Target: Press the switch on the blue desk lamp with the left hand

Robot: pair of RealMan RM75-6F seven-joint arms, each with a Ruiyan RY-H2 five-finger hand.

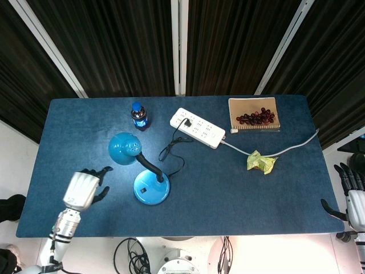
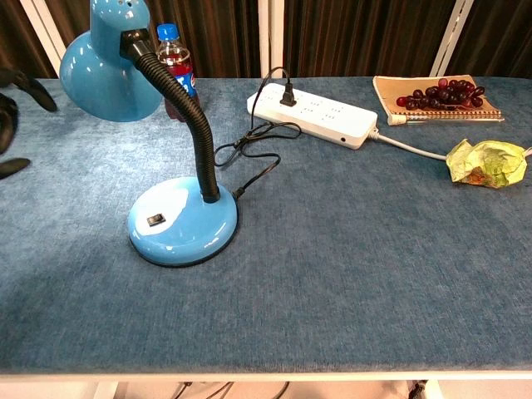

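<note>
The blue desk lamp (image 1: 151, 187) (image 2: 183, 221) stands near the table's front left, its shade (image 1: 124, 148) (image 2: 110, 68) bent toward the left. A small black switch (image 2: 155, 220) sits on the left of its round base. My left hand (image 1: 81, 189) hovers to the left of the lamp, apart from the base, fingers spread and empty; in the chest view only dark fingertips (image 2: 18, 100) show at the left edge. My right hand (image 1: 352, 194) hangs off the table's right edge, fingers apart and holding nothing.
A cola bottle (image 1: 138, 116) stands behind the lamp. The lamp's cord runs to a white power strip (image 1: 197, 128). A notebook with grapes (image 1: 254, 115) lies at the back right, a crumpled yellow wrapper (image 1: 260, 161) lies right of centre.
</note>
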